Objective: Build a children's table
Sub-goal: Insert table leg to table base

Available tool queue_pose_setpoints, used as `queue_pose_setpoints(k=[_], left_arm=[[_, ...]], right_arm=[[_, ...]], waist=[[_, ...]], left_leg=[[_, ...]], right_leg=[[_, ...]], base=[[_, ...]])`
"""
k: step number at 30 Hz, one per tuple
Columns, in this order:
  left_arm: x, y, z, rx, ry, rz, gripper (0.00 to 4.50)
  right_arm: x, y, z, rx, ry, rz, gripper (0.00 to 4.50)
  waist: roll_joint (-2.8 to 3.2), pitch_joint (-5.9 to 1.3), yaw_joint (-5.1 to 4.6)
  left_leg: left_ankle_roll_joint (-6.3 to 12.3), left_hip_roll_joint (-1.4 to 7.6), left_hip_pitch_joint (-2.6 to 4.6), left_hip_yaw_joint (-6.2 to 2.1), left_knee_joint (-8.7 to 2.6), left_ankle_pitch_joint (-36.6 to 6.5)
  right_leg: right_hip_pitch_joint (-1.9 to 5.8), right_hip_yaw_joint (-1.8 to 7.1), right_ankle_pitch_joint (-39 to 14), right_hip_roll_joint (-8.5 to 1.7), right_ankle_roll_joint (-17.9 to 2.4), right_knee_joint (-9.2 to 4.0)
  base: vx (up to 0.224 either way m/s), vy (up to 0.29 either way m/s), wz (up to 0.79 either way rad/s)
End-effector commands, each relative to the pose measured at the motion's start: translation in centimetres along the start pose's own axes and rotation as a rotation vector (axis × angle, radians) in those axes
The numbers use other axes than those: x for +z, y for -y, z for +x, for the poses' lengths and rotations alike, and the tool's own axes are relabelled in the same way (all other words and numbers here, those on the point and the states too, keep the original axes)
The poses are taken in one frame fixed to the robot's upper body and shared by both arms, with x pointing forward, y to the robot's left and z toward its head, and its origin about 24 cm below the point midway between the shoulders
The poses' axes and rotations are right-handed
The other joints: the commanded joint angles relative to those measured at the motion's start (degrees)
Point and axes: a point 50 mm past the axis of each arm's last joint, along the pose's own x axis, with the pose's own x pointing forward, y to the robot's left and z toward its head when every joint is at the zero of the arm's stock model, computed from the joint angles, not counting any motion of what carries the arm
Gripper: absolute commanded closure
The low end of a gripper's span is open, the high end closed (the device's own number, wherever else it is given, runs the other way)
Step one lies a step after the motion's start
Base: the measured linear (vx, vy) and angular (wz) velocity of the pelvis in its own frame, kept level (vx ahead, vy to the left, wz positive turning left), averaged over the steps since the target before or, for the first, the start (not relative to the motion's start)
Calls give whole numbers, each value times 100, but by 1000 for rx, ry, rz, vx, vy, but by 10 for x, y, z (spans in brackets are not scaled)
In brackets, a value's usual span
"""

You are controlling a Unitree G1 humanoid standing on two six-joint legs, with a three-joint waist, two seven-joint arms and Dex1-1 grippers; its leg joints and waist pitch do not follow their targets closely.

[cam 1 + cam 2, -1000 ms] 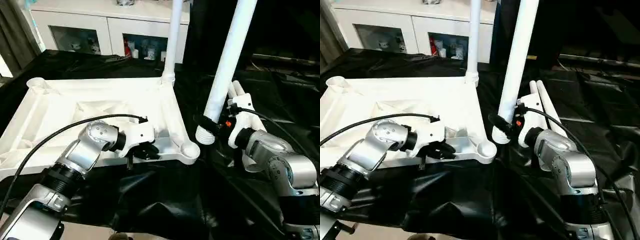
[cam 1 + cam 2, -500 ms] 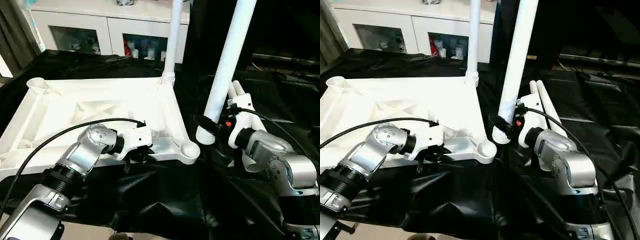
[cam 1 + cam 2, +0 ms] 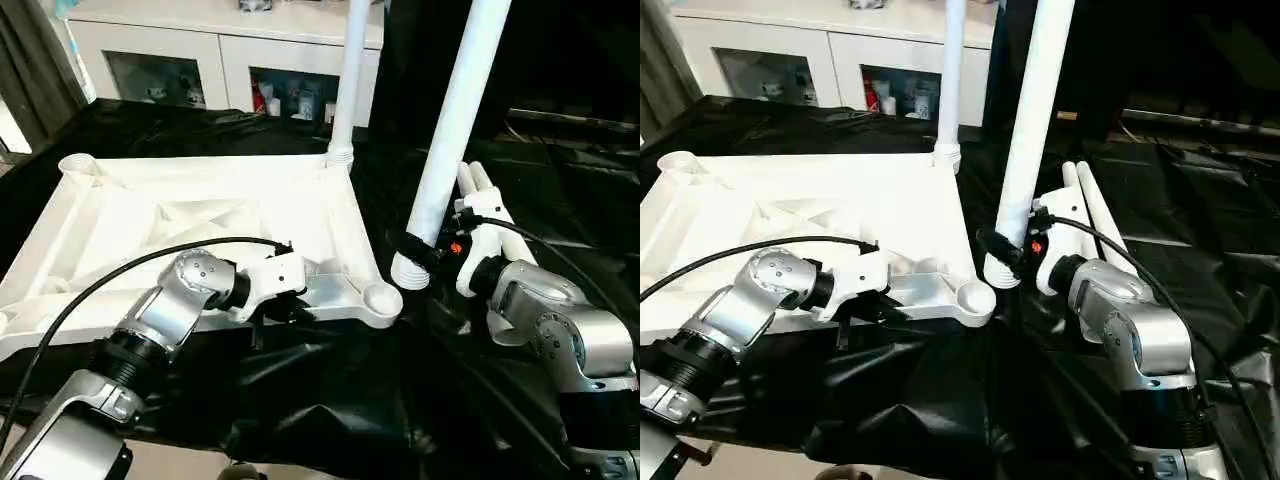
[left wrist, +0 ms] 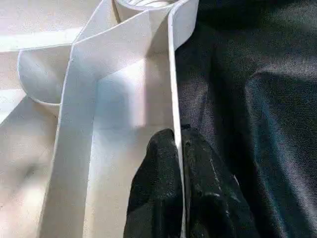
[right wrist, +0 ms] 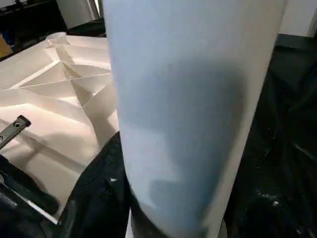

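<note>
1. Table top [image 3: 200,215]: white, rectangular, laid ribbed side up on the black cloth [image 3: 330,400]; this serves as the landmark for the entries below.
2. Left gripper [image 3: 285,308]: found at the near edge of the table top, close to its near right corner socket [image 3: 382,297]. Its black fingers [image 4: 158,198] are clenched on the thin rim wall, one on each side of it.
3. Fitted leg [image 3: 350,75]: a white tube seated upright in the far right corner socket of the table top.
4. Held leg [image 3: 450,140]: a white tapered tube grasped near its lower end by the right gripper [image 3: 412,252], just to the right of the table top and tilted slightly, its threaded end just beside the near right socket.
5. Spare legs [image 3: 478,185]: two white tubes lying on the cloth to the right of the table top, behind the right gripper.
6. White cabinet [image 3: 215,55] with glass doors: set beyond the far edge of the table top.
</note>
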Motion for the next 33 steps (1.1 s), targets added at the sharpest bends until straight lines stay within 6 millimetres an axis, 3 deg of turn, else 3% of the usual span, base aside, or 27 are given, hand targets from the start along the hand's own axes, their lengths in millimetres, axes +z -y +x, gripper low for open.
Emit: queue_pose_setpoints(k=[1, 9, 12, 16, 19, 20, 22, 23, 24, 25, 26, 27, 28, 29, 30, 31, 32, 33], left_arm=[[7, -1, 1, 22, 60, 18, 450], [0, 5, 4, 35, 69, -6, 450], [-1, 6, 4, 37, 75, -10, 450], [-2, 5, 1, 43, 74, 3, 450], [-2, 5, -2, 39, 71, -1, 450], [-2, 5, -3, 30, 60, 3, 450], [2, 3, -9, -9, 60, -3, 450], [3, 1, -11, -14, 64, -5, 450], [4, 0, -14, -18, 69, -8, 450], [4, 0, -14, -18, 69, -8, 450], [3, 2, -11, -21, 79, 0, 450], [3, 3, -11, -24, 81, 2, 450], [3, 4, -10, -17, 77, 22, 450], [4, 4, -11, -13, 82, 23, 450], [6, 3, -13, 0, 94, 27, 450], [8, 1, -15, 15, 104, 29, 450], [9, -1, -18, 38, 117, 16, 450], [9, -1, -18, 38, 117, 16, 450]], right_arm=[[7, -1, 2, 9, 12, -28, 257], [2, -4, 4, 17, 13, -26, 257], [1, -5, 4, 19, 16, -23, 257], [3, -7, 5, 29, 24, -22, 257], [4, -7, 7, 31, 33, -19, 257], [4, -7, 8, 27, 41, -6, 257], [5, -6, 8, 22, 36, -4, 257], [6, -6, 7, 22, 38, 4, 257], [8, -6, 5, 24, 41, 15, 257], [8, -6, 5, 24, 41, 15, 257], [11, -3, 0, 2, 63, 59, 257], [11, -3, 0, 1, 62, 58, 257], [8, -4, -6, 10, 46, 32, 257], [8, -4, -7, 11, 43, 27, 257], [7, -4, -10, 13, 34, 15, 257], [6, -5, -11, 14, 28, 9, 257], [6, -4, -14, 17, 31, 12, 257], [6, -4, -14, 17, 31, 12, 257]], waist=[[39, -417, -2], [39, -410, -8], [73, -416, -7], [33, -427, 2], [71, -424, 3], [-5, -421, -9], [-29, -428, -15], [-38, -375, -32], [44, -334, -25], [3, -346, -44], [16, -155, -85], [-5, -216, -87], [-17, -206, -91], [19, -289, -75], [1, -320, -53], [-8, -321, -52], [-56, -404, -34], [-24, -379, -22]], left_leg=[[-131, 142, 83, -48, -405, -1271], [-103, 131, 78, -49, -406, -1322], [-90, 126, 74, -51, -403, -1306], [-48, 131, 69, -50, -406, -1238], [-65, 132, 71, -52, -411, -1304], [-55, 133, 64, -46, -417, -1297], [-27, 138, 75, -41, -408, -1164], [-4, 137, 58, -32, -421, -1145], [-3, 134, 65, -41, -433, -1187], [2, 129, 63, -36, -430, -1227], [16, 121, 29, -31, -476, -1353], [27, 115, 67, -42, -467, -1465], [41, 118, 72, -44, -468, -1409], [20, 125, 90, -50, -452, -1362], [8, 142, 97, -35, -431, -1229], [22, 126, 52, -34, -436, -1107], [23, 129, 63, -30, -411, -1020], [30, 136, 58, -30, -413, -953]], right_leg=[[285, 285, -1596, -468, -837, -445], [278, 284, -1842, -469, -752, -474], [277, 285, -1866, -466, -723, -476], [275, 282, -1924, -473, -682, -469], [260, 283, -1951, -475, -678, -483], [265, 280, -1959, -474, -671, -485], [259, 284, -1981, -489, -682, -451], [229, 293, -1991, -480, -672, -475], [204, 299, -2004, -474, -663, -482], [225, 295, -1970, -461, -655, -485], [128, 315, -2083, -443, -605, -536], [184, 311, -2252, -450, -540, -535], [180, 310, -2274, -455, -531, -535], [223, 303, -2246, -461, -557, -513], [234, 310, -2102, -473, -567, -514], [259, 305, -1943, -458, -604, -489], [301, 297, -1836, -464, -628, -460], [270, 298, -1751, -472, -674, -451]], base=[[0, 0, 0], [0, 0, 0], [0, 0, 0], [0, 0, 0], [0, 0, 0], [0, 0, 0], [0, 0, 0], [0, 0, 0], [0, 0, 0], [0, 0, 0], [0, 0, 0], [0, 0, 0], [0, 0, 0], [0, 0, 0], [0, 0, 0], [0, 0, 0], [0, 0, 0], [0, 0, 0]])
